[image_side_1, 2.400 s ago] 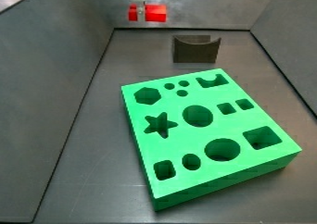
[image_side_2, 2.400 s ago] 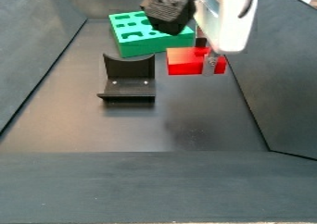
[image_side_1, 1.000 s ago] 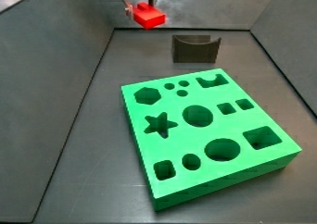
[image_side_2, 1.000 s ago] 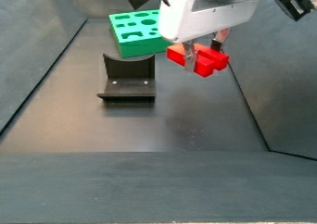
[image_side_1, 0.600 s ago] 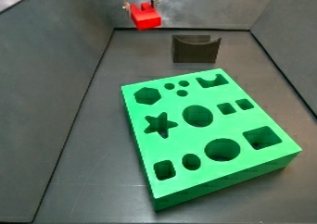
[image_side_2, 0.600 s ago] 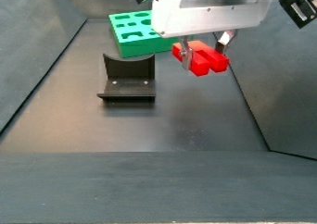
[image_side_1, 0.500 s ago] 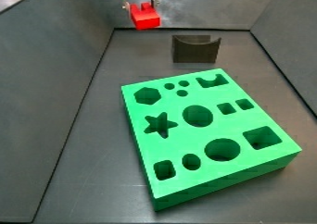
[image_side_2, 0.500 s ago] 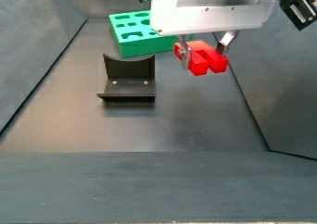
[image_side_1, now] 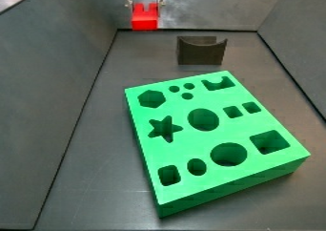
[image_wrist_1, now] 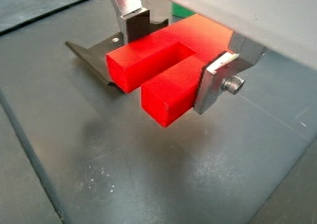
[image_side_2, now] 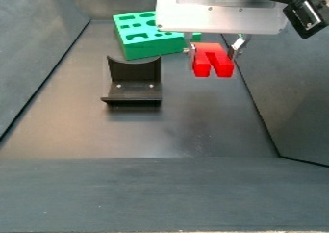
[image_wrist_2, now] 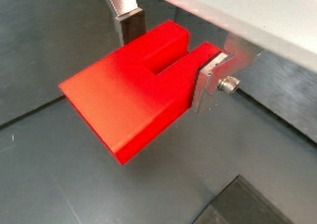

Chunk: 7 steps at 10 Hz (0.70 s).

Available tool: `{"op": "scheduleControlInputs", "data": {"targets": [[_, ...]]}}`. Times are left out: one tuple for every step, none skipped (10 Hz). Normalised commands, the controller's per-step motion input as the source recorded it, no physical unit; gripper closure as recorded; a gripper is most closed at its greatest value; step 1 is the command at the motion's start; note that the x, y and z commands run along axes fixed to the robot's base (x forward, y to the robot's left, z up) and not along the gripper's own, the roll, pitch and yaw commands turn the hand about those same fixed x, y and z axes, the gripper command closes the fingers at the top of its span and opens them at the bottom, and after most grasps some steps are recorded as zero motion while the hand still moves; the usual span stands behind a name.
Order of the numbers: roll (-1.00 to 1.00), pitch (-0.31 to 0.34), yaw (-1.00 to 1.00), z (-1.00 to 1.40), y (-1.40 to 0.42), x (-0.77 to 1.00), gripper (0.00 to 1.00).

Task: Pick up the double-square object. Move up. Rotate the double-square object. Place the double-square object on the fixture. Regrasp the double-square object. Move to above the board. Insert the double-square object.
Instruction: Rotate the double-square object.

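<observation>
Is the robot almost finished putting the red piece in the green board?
Not yet. Done: the gripper has picked up the double-square object and holds it in the air, shut on it. In hand: turning it, clear of the fixture. Left: set it on the fixture, grab it again, carry it over the board and push it in. No red piece sits in the board.

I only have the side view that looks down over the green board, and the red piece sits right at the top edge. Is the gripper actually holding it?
Observer: Yes. In a wrist view the silver fingers of the gripper clamp the small bright red plastic double-square object on both sides.
Operator: Is it touching the floor?
Observer: No. In a side view the double-square object hangs clear of the dark floor.
Operator: Is it over the fixture?
Observer: No. There the dark L-shaped fixture stands off to its side.
</observation>
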Motion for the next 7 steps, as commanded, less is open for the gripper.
{"op": "scheduleControlInputs", "data": {"targets": [[-0.02, -0.015, -0.2, -0.03, 0.02, 0.01, 1.0], [0.0, 0.0, 0.0, -1.0, 0.0, 0.0, 1.0], [0.0, -0.016, 0.03, -1.0, 0.0, 0.01, 1.0], [0.0, -0.023, 0.03, -1.0, 0.0, 0.02, 1.0], [-0.01, -0.024, 0.03, -1.0, 0.0, 0.02, 1.0], [-0.02, -0.025, 0.02, -1.0, 0.0, 0.03, 1.0], [-0.03, -0.02, 0.02, -1.0, 0.0, 0.04, 1.0]]}}
